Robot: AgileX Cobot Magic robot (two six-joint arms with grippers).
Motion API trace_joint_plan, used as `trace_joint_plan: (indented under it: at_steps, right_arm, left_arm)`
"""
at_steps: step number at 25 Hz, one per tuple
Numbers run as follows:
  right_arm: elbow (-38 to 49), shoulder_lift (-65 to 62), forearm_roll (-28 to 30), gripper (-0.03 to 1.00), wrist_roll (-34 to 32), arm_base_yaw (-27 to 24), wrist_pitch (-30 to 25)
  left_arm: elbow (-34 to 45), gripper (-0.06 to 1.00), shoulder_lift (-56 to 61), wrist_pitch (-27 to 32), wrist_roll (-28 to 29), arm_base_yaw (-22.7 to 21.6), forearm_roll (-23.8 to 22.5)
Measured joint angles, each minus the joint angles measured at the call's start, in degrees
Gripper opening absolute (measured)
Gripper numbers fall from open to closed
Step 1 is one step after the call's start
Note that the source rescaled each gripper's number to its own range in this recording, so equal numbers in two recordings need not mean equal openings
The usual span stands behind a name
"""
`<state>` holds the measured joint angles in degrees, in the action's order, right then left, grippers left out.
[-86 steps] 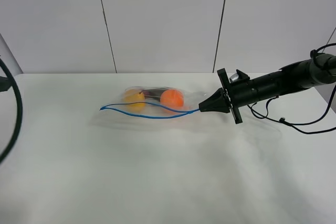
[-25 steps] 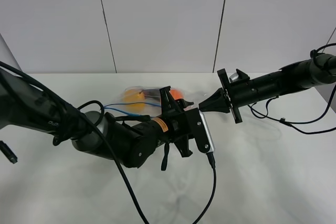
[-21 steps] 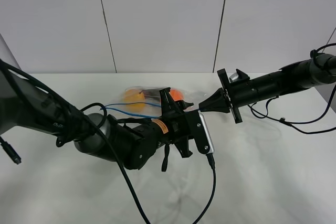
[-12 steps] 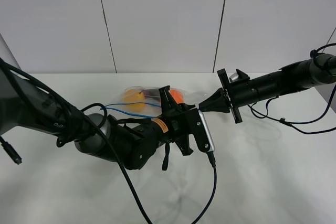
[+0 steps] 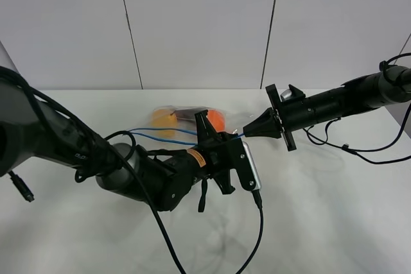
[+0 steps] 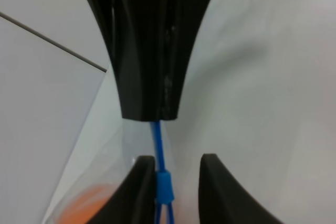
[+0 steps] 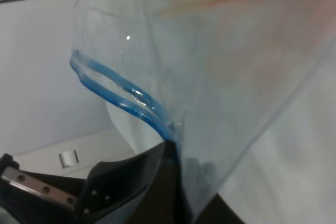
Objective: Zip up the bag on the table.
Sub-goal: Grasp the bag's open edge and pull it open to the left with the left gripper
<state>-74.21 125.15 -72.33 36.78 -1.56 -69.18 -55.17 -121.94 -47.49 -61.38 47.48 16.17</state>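
Note:
The clear bag (image 5: pixel 183 122) lies on the white table (image 5: pixel 334 222), with an orange fruit (image 5: pixel 216 118) and a yellow fruit (image 5: pixel 163 119) inside. Its blue zipper strip (image 5: pixel 160 135) stands apart along the left stretch. My right gripper (image 5: pixel 246 133) is shut on the zipper's right end; the right wrist view shows its tips (image 7: pixel 175 148) pinching the strip (image 7: pixel 123 95). My left gripper (image 5: pixel 227 135) reaches across just left of it. In the left wrist view it (image 6: pixel 176 166) is mostly shut, straddling the strip with the blue slider (image 6: pixel 164 187) against one finger (image 6: pixel 137 192).
The left arm's dark body (image 5: pixel 148 174) and its cables (image 5: pixel 257 235) lie across the table's middle in front of the bag. The right arm (image 5: pixel 340 101) stretches in from the right with a cable (image 5: pixel 359 152) trailing on the table. A white panelled wall (image 5: pixel 192 24) stands behind.
The left arm has come in from the left and reached the bag's right end, edging slightly away from the right gripper in the last second. The right gripper has held still on the zipper end.

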Motion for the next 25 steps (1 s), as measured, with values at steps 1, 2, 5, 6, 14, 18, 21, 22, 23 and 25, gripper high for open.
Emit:
trace_joint_plan:
  at_steps: [1,2,5,6,14,18,21,22,23,25]
  right_arm:
    - [0.0,0.0,0.0,0.0,0.0,0.0,0.0]
    - [0.0,0.0,0.0,0.0,0.0,0.0,0.0]
    - [0.0,0.0,0.0,0.0,0.0,0.0,0.0]
    - [0.0,0.0,0.0,0.0,0.0,0.0,0.0]
    - [0.0,0.0,0.0,0.0,0.0,0.0,0.0]
    - [0.0,0.0,0.0,0.0,0.0,0.0,0.0]
    - [0.0,0.0,0.0,0.0,0.0,0.0,0.0]
    - [0.0,0.0,0.0,0.0,0.0,0.0,0.0]
    - [0.0,0.0,-0.1,0.0,0.0,0.0,0.05]
    - [0.0,0.0,-0.54,0.0,0.0,0.0,0.4]
  left_arm:
    - [0.0,0.21,0.0,-0.2,0.0,0.0,0.0]
    - [0.0,0.21,0.0,-0.53,0.12,0.0,0.0]
    - [0.0,0.2,0.0,-0.77,1.31,0.0,0.0]
    - [0.0,0.2,0.0,-0.84,1.57,0.0,0.0]
    - [0.0,0.0,0.0,-1.23,1.78,0.0,0.0]
    - [0.0,0.0,0.0,-1.23,1.78,0.0,0.0]
    - [0.0,0.0,0.0,-1.28,1.78,-0.2,0.0]
    - [0.0,0.0,0.0,-1.34,1.78,-0.47,0.0]
    - [0.0,0.0,0.0,-1.48,1.78,-0.82,-0.12]
    - [0.43,0.0,0.0,-2.1,1.64,-1.81,-0.2]
